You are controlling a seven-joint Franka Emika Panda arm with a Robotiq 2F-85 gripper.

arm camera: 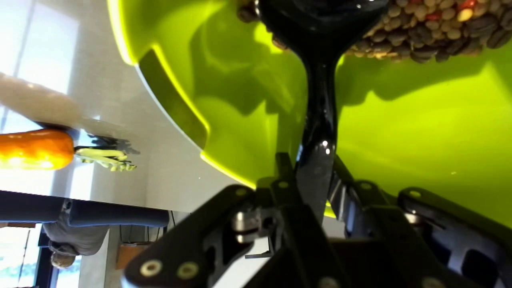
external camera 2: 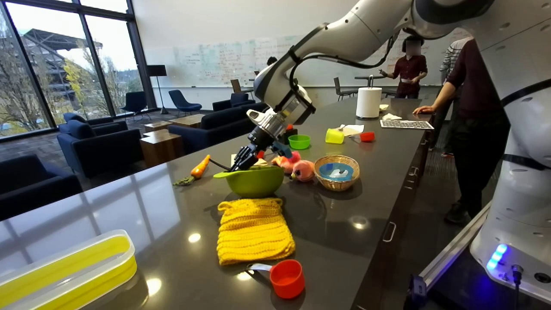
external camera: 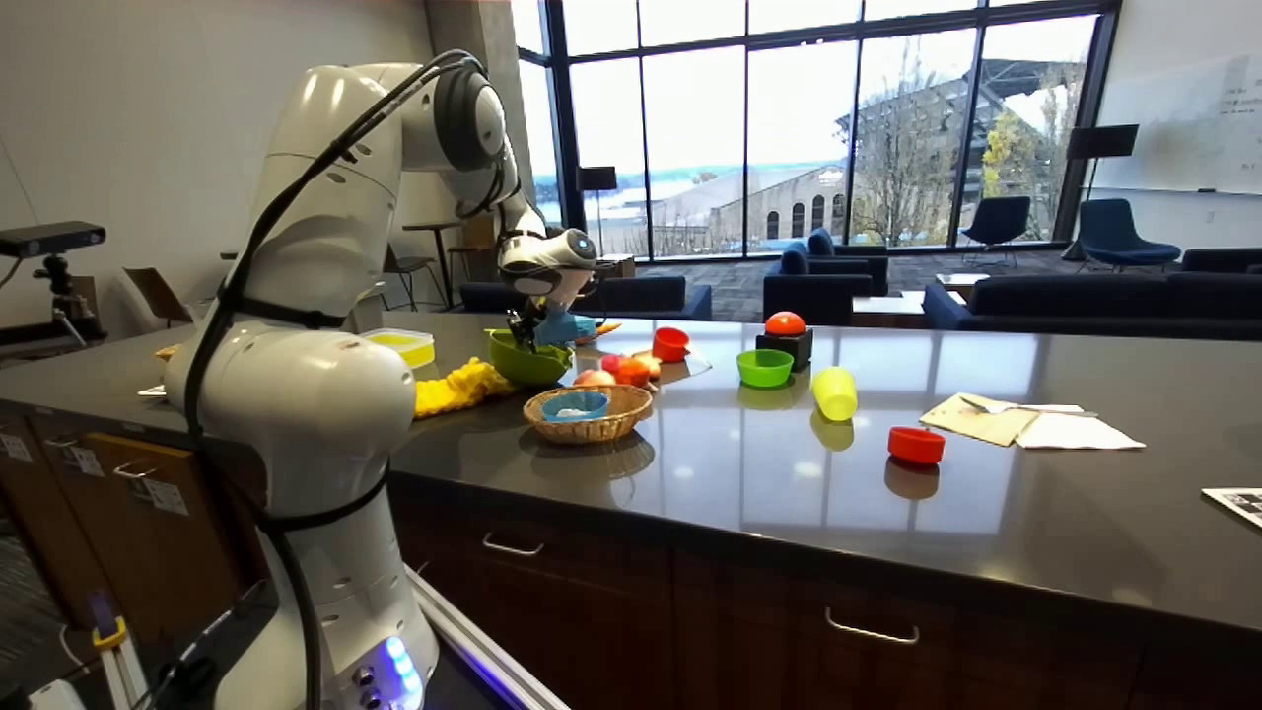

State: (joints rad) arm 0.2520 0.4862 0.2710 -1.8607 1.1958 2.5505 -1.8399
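The gripper (arm camera: 311,166) has its fingers pinched narrow on the handle of a black spoon (arm camera: 322,92), running up the middle of the wrist view. The spoon's head is at the top edge, inside the lime-green mixing bowl (external camera 2: 256,185), next to mixed dried beans (arm camera: 424,36); I can't tell whether they touch. In an exterior view the bowl stands near centre, an orange toy carrot (external camera 2: 200,168) to its left, a pink plush bird (external camera 2: 303,171) and a wicker basket (external camera 2: 338,186) to its right. Below it lie a yellow knitted cloth (external camera 2: 256,232) and, near the bottom edge, a red measuring cup (external camera 2: 287,282).
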